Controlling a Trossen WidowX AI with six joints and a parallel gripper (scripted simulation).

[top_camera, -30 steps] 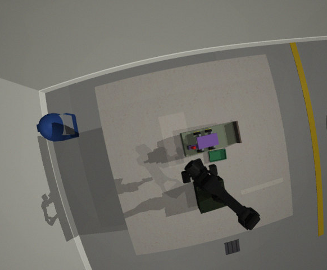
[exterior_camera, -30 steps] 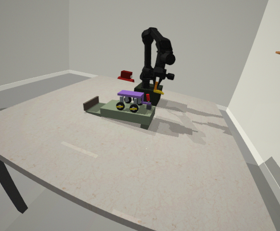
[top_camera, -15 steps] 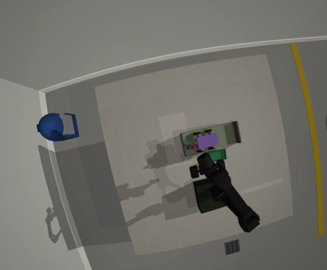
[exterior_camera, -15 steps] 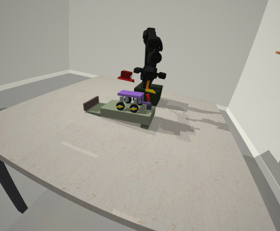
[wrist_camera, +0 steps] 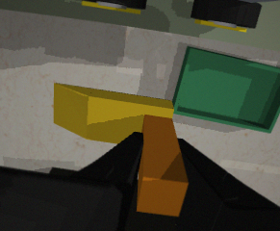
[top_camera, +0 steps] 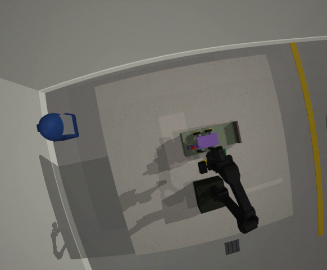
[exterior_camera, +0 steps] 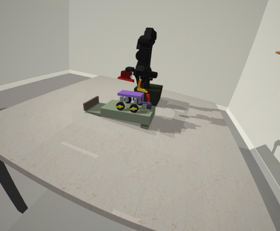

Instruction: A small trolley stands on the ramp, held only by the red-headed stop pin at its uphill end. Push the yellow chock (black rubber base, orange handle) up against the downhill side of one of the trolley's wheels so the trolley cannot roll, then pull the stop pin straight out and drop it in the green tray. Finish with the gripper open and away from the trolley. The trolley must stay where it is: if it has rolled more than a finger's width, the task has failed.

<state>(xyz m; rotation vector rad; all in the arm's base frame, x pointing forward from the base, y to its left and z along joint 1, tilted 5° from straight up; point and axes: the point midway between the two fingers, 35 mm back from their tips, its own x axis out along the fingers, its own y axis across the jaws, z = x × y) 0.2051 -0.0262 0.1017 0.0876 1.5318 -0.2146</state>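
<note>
The purple trolley (top_camera: 207,140) (exterior_camera: 130,93) stands on the green ramp (top_camera: 223,134) (exterior_camera: 125,116). The stop pin's red head (top_camera: 193,147) (exterior_camera: 148,97) stands upright at its uphill end. My gripper (wrist_camera: 156,143) is shut on the orange handle of the yellow chock (top_camera: 205,160) (exterior_camera: 142,90) (wrist_camera: 115,113). It holds the chock in the air on the arm's side of the ramp, clear of the wheels. The black rubber base is not visible in the wrist view. The green tray (top_camera: 224,151) (wrist_camera: 216,89) shows empty in the wrist view, beside the ramp; the arm mostly covers it in the top view.
A brown end board (top_camera: 237,132) (exterior_camera: 91,103) closes the ramp's downhill end. The arm's dark base block (top_camera: 200,197) (exterior_camera: 157,95) stands on the table behind the tray. Two trolley wheels (wrist_camera: 114,6) (wrist_camera: 226,14) show at the top of the wrist view.
</note>
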